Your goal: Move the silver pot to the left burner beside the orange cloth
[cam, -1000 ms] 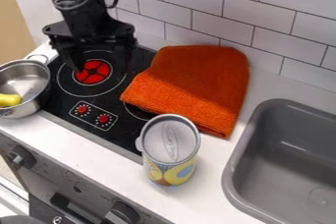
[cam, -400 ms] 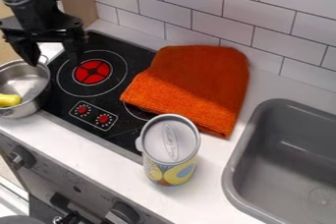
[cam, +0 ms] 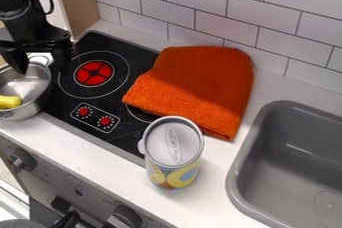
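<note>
Along the near side, we are looking over the oven knobs (cam: 124, 216) to the desk (cam: 87, 147), where a lidded can (cam: 174, 152) is standing upright in front of the cooktop (cam: 110, 137), with the grey sink (cam: 237, 172) lying to the right of the picture. Further back, at the left edge of the picture, the silver pot (cam: 30, 84) is sitting upright beside the red left burner (cam: 93, 73), not on it, and is holding a yellow thing (cam: 9, 102). Beyond the can, the orange cloth (cam: 194, 87) is covering part of the right burner (cam: 137, 114). At the pot's far side, our gripper (cam: 41, 64) is hanging with its 2 fingers apart, 1 over the pot's inside and 1 beyond the rim, near the far handle (cam: 41, 58); we are not seeing a grip.

We are judging the step in hand as lining up for a grasp. Next, we are needing to lower until the rim or handle is sitting between the fingers, then close, lift gently and carry the pot across to the burner, keeping it level so the yellow thing is staying inside.
</note>
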{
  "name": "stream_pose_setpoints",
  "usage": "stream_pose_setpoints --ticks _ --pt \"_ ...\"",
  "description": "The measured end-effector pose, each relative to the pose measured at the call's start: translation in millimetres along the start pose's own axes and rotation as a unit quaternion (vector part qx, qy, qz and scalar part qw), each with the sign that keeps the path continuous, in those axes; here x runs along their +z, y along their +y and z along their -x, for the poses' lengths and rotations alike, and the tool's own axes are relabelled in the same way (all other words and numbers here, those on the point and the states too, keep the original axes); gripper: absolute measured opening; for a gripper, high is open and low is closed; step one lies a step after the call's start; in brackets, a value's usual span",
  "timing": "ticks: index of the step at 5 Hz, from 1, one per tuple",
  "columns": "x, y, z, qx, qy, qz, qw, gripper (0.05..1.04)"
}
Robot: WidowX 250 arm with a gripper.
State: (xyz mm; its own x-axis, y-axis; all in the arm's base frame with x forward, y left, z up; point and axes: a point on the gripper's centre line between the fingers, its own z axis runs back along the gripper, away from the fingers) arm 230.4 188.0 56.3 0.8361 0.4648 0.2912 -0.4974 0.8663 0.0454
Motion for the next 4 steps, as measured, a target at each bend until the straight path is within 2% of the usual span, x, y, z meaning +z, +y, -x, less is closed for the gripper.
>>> stream_pose_setpoints --ticks 2,3,4 --pt "-28 0 3 0.022 -0.004 -0.014 0.9996 0.997" --pt "-36 -4 3 0.025 -0.003 -0.026 0.9993 0.966" --pt "-42 -7 5 0.031 0.003 -0.033 0.9990 0.712"
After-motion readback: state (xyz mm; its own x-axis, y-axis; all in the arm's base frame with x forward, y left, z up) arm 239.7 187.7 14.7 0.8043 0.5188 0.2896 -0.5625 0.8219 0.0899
